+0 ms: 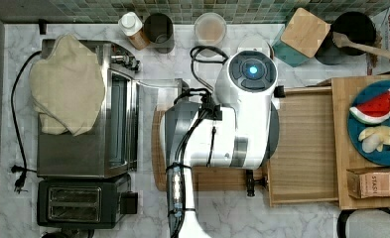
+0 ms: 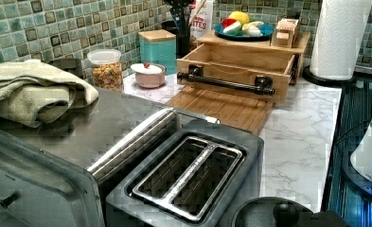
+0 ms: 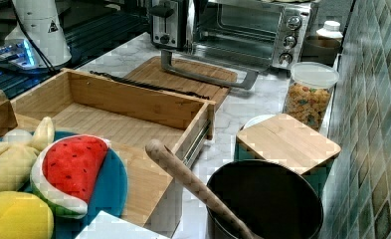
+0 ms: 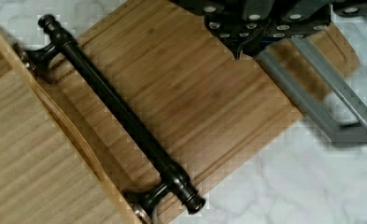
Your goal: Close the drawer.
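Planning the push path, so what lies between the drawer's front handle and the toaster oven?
In the right view, the cutting board lies between the drawer handle and toaster oven.

Drawer (image 1: 304, 148) stands pulled out from under the wooden top (image 1: 342, 148), toward the top view's left. Plate (image 1: 354, 131) sits on that top. Cutting board (image 2: 221, 108) lies on the tabletop (image 2: 299, 137) in front of the drawer's handle (image 2: 226, 83). Toaster oven (image 1: 86, 129) is at the top view's left, towel (image 1: 66, 84) on it, toaster (image 1: 81, 201) beside it.
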You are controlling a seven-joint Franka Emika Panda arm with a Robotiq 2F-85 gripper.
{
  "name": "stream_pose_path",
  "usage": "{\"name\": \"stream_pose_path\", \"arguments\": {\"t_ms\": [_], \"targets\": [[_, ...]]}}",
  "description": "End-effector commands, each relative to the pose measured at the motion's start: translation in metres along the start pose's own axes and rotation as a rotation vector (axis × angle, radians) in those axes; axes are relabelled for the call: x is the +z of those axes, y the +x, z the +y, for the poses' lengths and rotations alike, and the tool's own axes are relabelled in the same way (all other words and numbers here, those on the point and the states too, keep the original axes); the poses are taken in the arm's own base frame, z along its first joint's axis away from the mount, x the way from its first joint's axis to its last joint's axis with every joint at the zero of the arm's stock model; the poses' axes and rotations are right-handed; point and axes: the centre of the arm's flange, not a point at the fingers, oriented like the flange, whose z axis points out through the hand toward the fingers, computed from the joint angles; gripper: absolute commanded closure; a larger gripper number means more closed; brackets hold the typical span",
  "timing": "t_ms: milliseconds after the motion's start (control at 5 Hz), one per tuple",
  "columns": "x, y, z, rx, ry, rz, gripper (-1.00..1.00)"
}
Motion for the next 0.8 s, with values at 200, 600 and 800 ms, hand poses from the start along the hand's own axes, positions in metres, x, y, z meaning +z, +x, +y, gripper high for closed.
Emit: {"name": "stream_pose_path", "arguments": {"t_ms": [200, 600, 800], "targets": [[0.021, -0.041, 0.012, -0.402, 0.026, 0.077, 1.0], [0.067, -0.043, 0.025, -0.552, -0.02, 0.128, 1.0], [0.089, -0.032, 0.035, -0.596, -0.018, 0.133, 1.0]]}}
